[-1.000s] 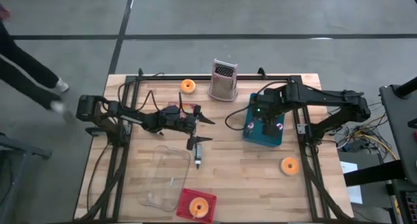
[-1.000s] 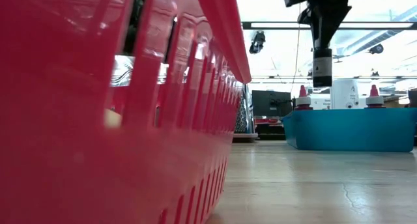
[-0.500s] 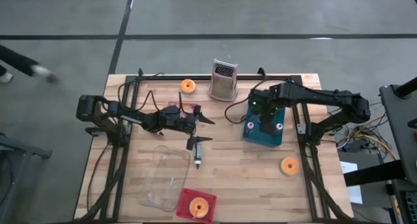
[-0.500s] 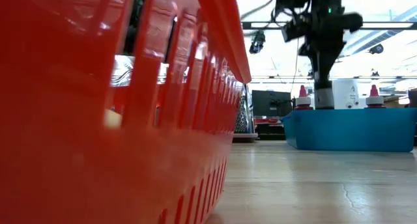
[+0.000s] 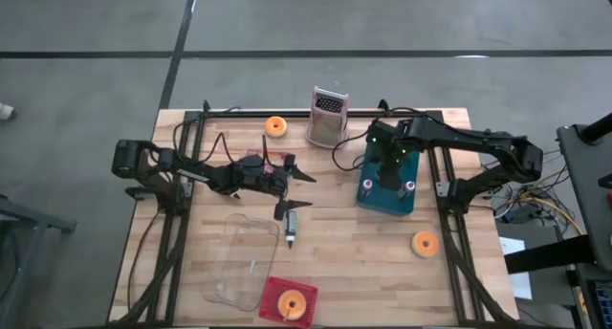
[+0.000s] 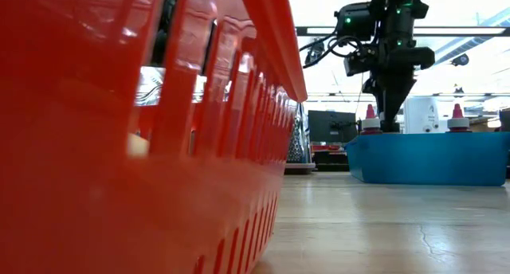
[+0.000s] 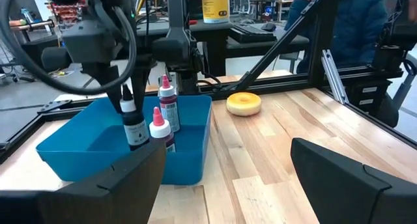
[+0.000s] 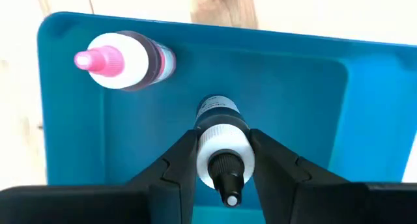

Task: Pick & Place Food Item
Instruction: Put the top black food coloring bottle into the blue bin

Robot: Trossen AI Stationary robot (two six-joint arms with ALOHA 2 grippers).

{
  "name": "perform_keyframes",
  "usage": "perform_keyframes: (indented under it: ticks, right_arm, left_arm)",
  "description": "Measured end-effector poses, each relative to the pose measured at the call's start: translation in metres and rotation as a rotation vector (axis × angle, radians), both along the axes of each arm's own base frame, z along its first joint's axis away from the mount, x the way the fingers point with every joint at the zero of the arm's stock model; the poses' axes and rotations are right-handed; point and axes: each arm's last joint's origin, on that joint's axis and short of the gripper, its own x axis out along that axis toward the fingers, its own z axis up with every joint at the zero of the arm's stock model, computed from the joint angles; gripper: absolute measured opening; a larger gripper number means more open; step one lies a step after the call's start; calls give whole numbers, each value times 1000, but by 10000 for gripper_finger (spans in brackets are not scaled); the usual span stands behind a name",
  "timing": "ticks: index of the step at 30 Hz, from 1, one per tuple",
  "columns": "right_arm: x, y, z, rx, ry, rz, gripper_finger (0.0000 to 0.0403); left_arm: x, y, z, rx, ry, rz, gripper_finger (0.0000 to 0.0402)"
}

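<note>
Right wrist view showed the right gripper (image 8: 224, 160) pinching a dark dropper bottle (image 8: 222, 144) by its white collar, one dark finger on each side, with the black cap pointing toward the camera and the bottle's long axis running straight down into the blue bin (image 8: 306, 100). From the left wrist view the same bottle (image 7: 133, 123) hung upright, tip up, its base low inside the blue bin (image 7: 78, 142), beside two pink-capped bottles (image 7: 168, 103) that stood upright in that bin. A pink-capped bottle (image 8: 124, 61) stood apart from the held one. In the high view the right gripper (image 5: 387, 171) was over the blue bin (image 5: 368, 197) on the table's right half, while the left gripper (image 5: 287, 190) waited near the table's middle with its fingers spread wide. Orange donuts (image 5: 275, 126) lay on the table, one of them (image 5: 295, 302) in a red basket (image 5: 271, 293).
</note>
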Motion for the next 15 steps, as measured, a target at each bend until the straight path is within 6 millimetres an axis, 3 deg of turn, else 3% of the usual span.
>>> perform_keyframes:
  ticks: [15]
  right_arm:
    - [-2, -3, -17, 19, -28, 17, 108]
  left_arm:
    - [1, 0, 1, -3, -4, -1, 332]
